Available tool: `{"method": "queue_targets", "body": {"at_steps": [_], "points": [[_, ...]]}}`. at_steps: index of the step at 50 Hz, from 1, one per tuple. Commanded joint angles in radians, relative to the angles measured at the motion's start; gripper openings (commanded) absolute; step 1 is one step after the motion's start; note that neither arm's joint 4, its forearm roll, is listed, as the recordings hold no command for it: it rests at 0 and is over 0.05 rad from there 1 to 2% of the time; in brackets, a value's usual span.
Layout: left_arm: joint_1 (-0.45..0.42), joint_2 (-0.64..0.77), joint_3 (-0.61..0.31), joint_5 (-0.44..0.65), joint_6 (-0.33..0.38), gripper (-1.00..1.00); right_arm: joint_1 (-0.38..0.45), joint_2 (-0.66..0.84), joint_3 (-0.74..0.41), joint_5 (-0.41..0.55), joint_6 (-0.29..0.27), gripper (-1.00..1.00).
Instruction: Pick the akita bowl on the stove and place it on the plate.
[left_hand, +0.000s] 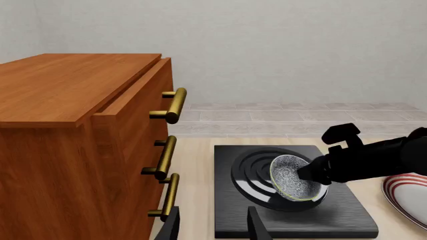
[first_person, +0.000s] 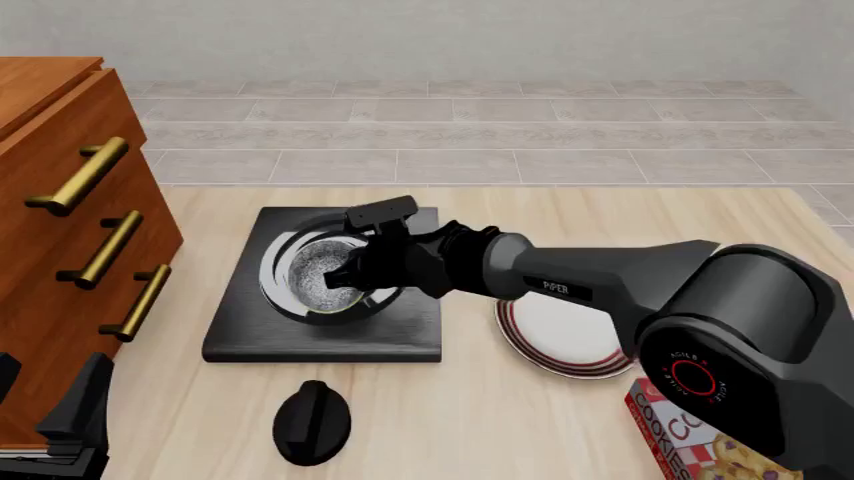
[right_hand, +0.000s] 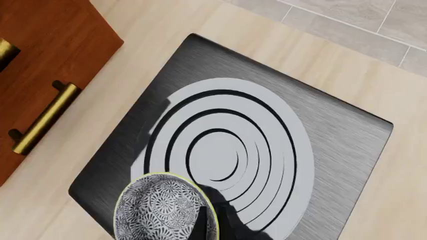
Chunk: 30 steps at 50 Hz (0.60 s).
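The akita bowl (first_person: 320, 272), black outside and speckled grey-white inside, hangs tilted just over the burner rings of the stove (first_person: 240, 332). My right gripper (first_person: 347, 280) is shut on the bowl's rim, one finger inside it. In the left wrist view the tilted bowl (left_hand: 293, 177) and the right gripper (left_hand: 308, 172) sit above the stove (left_hand: 333, 216). The right wrist view shows the bowl (right_hand: 160, 210) against one fingertip (right_hand: 202, 226), with the stove (right_hand: 333, 140) beneath. The plate (first_person: 567, 335), white with red rings, lies right of the stove, partly under the right arm. My left gripper (left_hand: 213, 229) is open and empty near the table's front left.
A wooden cabinet (first_person: 54, 200) with brass handles stands at the left, close to the stove. The black knob (first_person: 311, 422) lies in front of the stove. A cookie box (first_person: 681, 432) sits at the front right corner. The plate's edge (left_hand: 408, 192) shows beside the stove.
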Motion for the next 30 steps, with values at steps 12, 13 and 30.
{"method": "queue_targets", "body": {"at_steps": [12,13,30], "points": [[0.000,0.000,0.000,0.000,0.000,1.00,-0.036,-0.146,0.074,-0.002,-0.090,-1.00],[0.000,0.000,0.000,0.000,0.000,1.00,-0.036,-0.146,0.074,-0.002,-0.090,-1.00],[0.000,0.000,0.000,0.000,0.000,1.00,-0.136,-0.353,0.262,-0.074,-0.083,-1.00]]}}
